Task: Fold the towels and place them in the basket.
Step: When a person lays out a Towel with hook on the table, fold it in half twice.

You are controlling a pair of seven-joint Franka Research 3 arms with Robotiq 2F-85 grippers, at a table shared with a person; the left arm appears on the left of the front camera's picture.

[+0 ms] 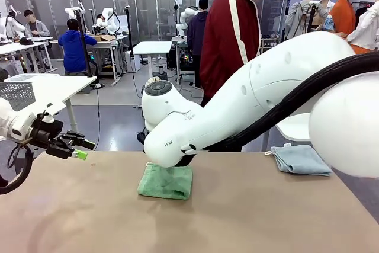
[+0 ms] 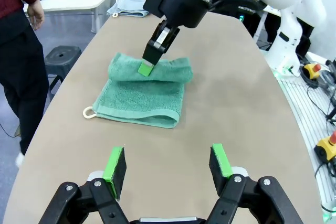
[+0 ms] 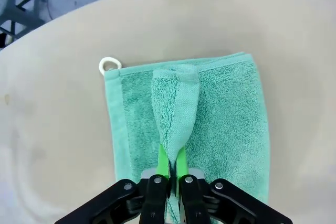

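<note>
Closest to the front camera, the white right arm [image 1: 249,105] sweeps in from the right side and bends down to the middle of the tan table [image 1: 249,211]. Its right gripper [image 3: 171,163] is pinched tight on a raised ridge of the green towel [image 2: 144,87], which lies partly folded near the table's centre, a white hanging loop [image 2: 89,112] sticking out at one corner. In the right wrist view the green pads meet with only a thin crease of terry between them, and the lifted fold runs away from the fingers across the flat layer beneath. The left gripper [image 2: 168,167] hovers above bare table well short of the towel, jaws spread wide, holding nothing. A second towel, light blue-grey [image 1: 302,159], rests near the table's far right edge, well apart from the green one. A person in a dark red jacket [image 1: 228,34] stands at the far side. To finish this fold neatly, the right arm should probably carry the pinched edge straight across, keeping it low and level so the lower layer does not drag, and release only once the edges line up. The basket is on the white table at the far left.
</note>
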